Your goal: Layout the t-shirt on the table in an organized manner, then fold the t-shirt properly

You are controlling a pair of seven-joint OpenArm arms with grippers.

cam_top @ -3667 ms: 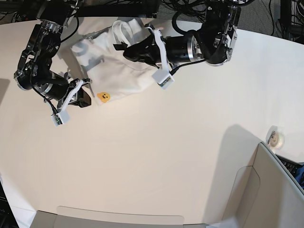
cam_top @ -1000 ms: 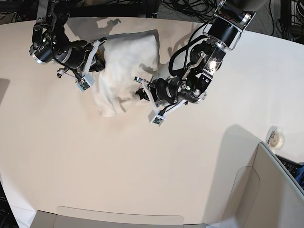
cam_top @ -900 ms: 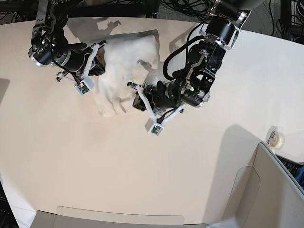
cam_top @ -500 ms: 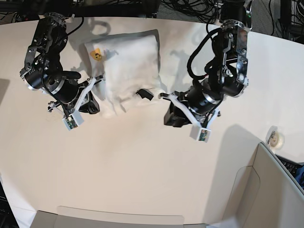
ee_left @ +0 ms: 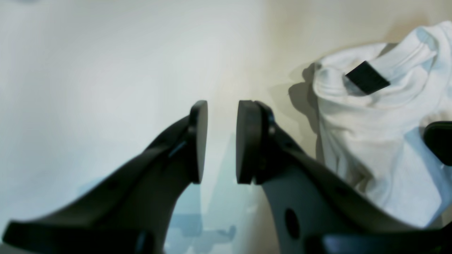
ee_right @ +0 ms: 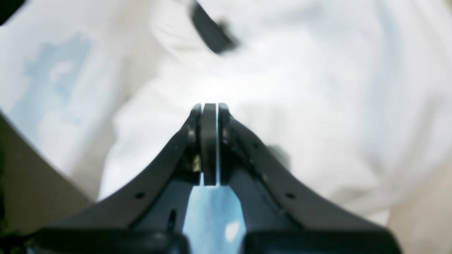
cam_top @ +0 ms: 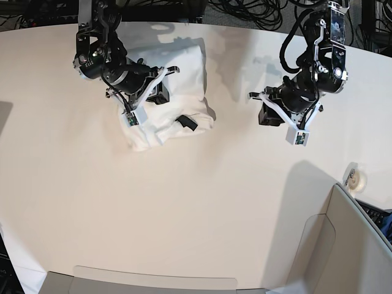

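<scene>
White t-shirt now lies under your closed, empty right pincer, while your narrowly parted left pincer has withdrawn over bare counter; no lettering is readable.

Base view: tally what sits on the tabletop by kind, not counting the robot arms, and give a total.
T-shirt: 1, white, bunched near the table's far edge, under the right end effector.
Tape roll: 1, small and whitish, near the table's right edge.
Grey-beige panel: 1, at the near right corner.
Total: 3
</scene>
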